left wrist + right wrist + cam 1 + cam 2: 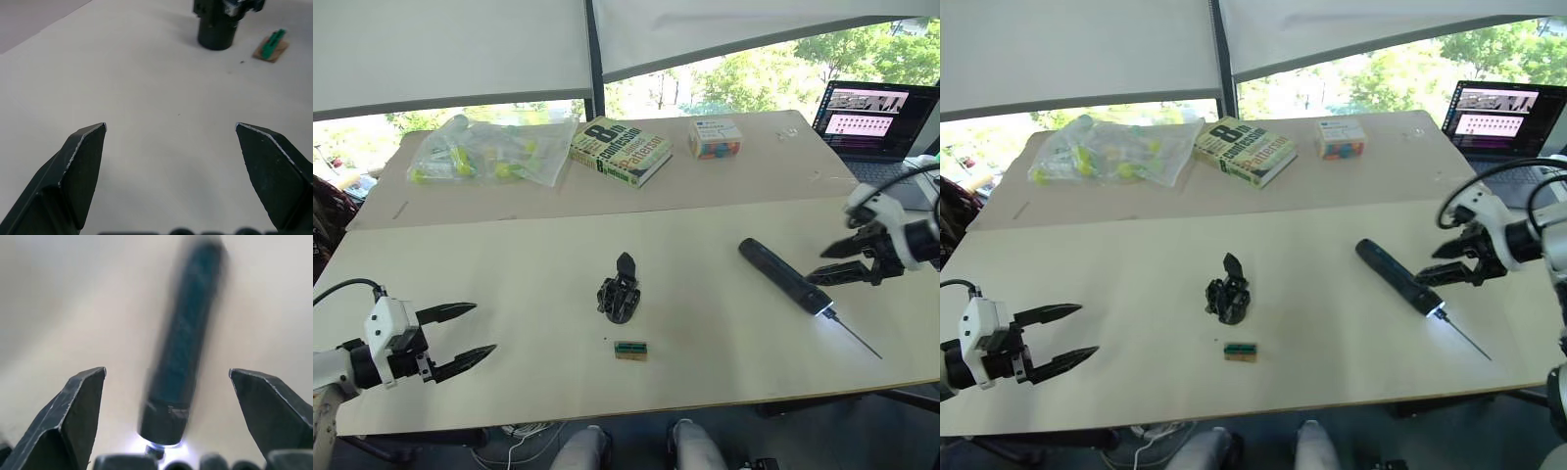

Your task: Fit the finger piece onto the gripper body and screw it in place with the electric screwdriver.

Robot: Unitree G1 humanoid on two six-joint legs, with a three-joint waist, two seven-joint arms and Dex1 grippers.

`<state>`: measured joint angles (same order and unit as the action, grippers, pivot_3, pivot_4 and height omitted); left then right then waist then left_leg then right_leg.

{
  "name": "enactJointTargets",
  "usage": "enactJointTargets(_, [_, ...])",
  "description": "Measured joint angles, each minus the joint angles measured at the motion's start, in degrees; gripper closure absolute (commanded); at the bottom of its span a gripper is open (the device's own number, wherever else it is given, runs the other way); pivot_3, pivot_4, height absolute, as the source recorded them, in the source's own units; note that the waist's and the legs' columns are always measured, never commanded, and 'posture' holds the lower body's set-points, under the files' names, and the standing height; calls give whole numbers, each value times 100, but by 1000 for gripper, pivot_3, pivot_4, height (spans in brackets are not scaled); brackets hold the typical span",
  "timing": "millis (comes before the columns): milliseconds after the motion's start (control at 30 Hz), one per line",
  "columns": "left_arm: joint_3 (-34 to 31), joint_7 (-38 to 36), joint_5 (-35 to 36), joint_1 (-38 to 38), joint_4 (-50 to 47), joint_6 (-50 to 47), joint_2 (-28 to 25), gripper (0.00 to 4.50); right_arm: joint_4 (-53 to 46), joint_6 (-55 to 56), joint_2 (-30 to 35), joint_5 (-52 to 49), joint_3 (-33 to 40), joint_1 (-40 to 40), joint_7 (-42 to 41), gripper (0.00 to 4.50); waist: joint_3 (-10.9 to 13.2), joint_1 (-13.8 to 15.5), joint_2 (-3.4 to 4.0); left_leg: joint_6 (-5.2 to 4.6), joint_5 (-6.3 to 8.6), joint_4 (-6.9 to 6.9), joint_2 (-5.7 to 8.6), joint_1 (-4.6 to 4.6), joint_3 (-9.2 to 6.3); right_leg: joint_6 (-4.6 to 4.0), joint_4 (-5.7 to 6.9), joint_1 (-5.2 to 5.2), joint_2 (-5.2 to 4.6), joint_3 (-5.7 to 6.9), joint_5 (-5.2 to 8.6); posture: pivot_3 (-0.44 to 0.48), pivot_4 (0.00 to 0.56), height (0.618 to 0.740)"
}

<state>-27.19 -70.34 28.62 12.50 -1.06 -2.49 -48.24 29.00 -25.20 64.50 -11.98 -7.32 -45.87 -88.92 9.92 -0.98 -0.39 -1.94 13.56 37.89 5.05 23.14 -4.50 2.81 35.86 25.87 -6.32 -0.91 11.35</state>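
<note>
Left eye view: screwdriver (785, 276) lies flat on the table (509, 264), lit tip toward the near edge. Right gripper (830, 262) hovers just beside it, fingers spread wide, empty. Gripper body (620, 291) stands mid-table. Left gripper (470, 334) is wide open, empty.

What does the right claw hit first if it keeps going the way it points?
Probably the screwdriver: in the wrist view it lies dead ahead between the open right claw fingers, lit tip nearest. Depth is hard to judge, so contact height is unsure.
</note>
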Motion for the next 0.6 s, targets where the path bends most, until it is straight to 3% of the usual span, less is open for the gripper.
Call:
enactJointTargets(100, [-147, -2, -199, 183, 259, 274, -53, 0, -541, 1247, -368, -585, 862, 869, -76, 26, -1, -18, -4, -2, 3, -2, -4, -29, 8, 0, 4, -24, 0, -5, 0, 0, 150, 740])
enactJointTargets(200, [-306, -27, -323, 325, 540, 589, -54, 0, -1157, 1819, -850, -1077, 1271, 1509, -78, 26, -1, -12, -4, -2, 3, -2, -7, -43, 8, -1, 4, -41, -1, -7, 0, 0, 150, 740])
enactJointTargets(367, [-357, 139, -509, 535, 706, 1010, 83, 0, -2003, 2592, -1302, -1409, 1583, 2389, -66, 26, -1, 51, -6, -11, 9, -2, -6, -78, 8, 1, -8, -85, -9, -4, 1, 0, 150, 740])
enactJointTargets(600, [-413, 407, -503, 648, 535, 1027, 259, 0, -2170, 3287, -1427, -1405, 1597, 2709, -64, 26, 0, 56, -14, -11, 9, -1, -6, -85, 8, 3, -5, -88, -8, -4, -1, 0, 150, 740])
